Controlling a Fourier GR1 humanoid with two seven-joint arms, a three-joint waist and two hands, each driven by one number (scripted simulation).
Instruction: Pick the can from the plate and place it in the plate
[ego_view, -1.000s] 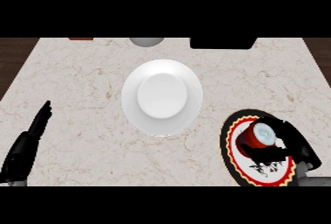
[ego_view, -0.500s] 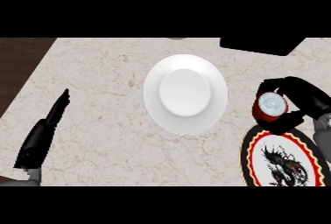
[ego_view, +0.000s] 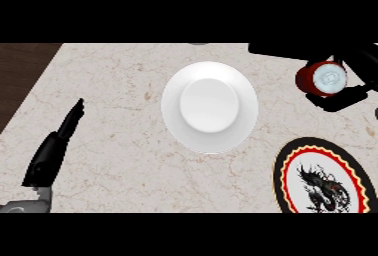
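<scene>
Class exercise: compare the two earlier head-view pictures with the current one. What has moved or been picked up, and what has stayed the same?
The can, first standing on the patterned plate, has been lifted off it by the right hand, whose fingers curl round it, and now shows further up the view, beside the white plate. The view itself has shifted. The left hand stays open at the left, and both plates still lie on the counter.

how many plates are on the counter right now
2. A plain white plate sits at the counter's middle; a dragon-patterned plate with a red and black rim lies at the lower right, partly cut off by the view's edge. None seems hidden.
</scene>
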